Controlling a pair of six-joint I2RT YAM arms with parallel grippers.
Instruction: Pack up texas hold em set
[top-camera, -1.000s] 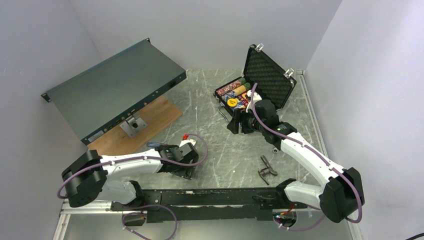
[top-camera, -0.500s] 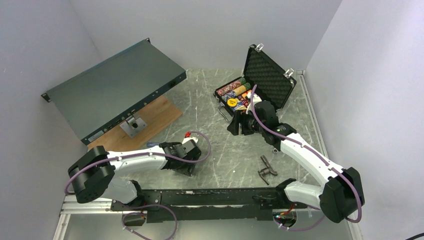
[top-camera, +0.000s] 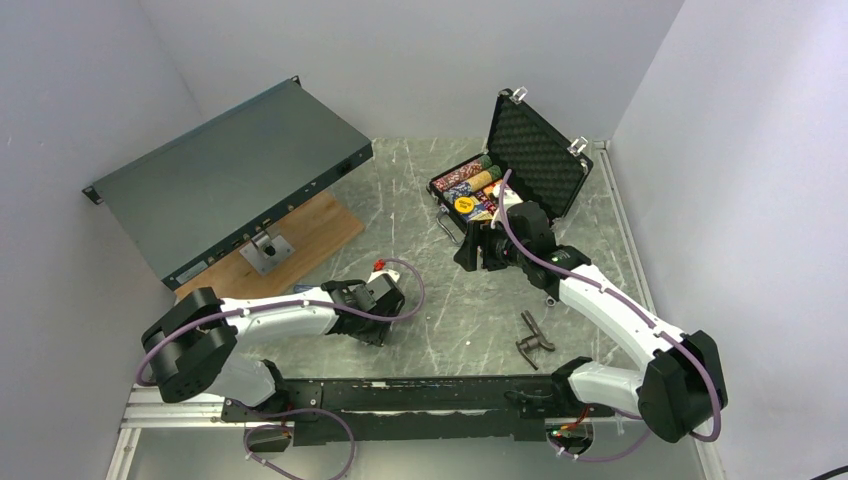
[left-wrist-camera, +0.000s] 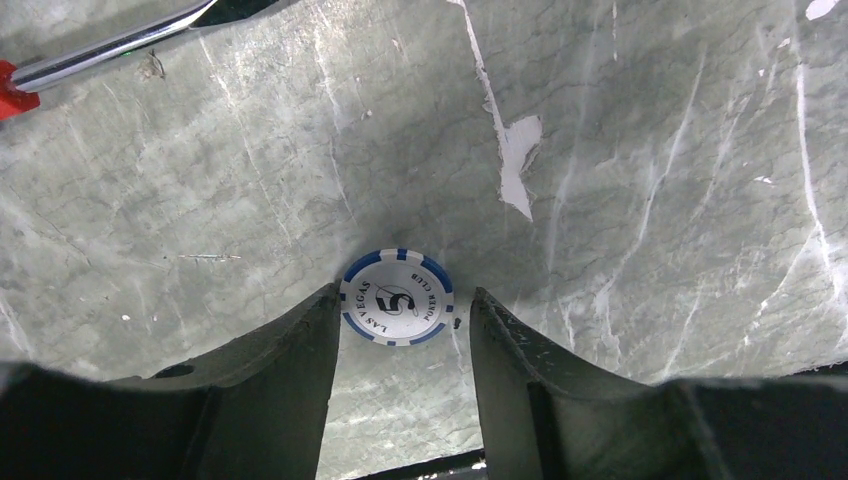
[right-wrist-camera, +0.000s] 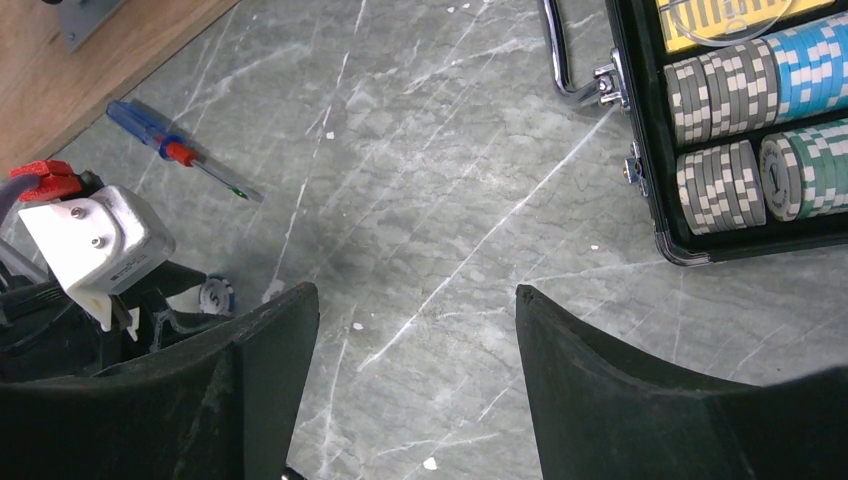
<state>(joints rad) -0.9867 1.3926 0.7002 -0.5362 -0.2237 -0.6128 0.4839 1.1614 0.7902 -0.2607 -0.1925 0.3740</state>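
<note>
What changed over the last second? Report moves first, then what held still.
The left gripper reached farther out across the table, away from its base. It now straddles the white poker chip with blue edge marks, fingers apart, not gripping. Nothing was grabbed or released. The right gripper, open beside the black foam-lined briefcase, and the red-blue handled screwdriver stayed put.

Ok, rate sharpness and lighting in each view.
Left wrist: blue-white poker chip sharp, lettering readable, soft shadow pooled around it. Right wrist: chip rows crisp, its fingers dark and featureless. Top external: even diffuse light, no glare on the table.
</note>
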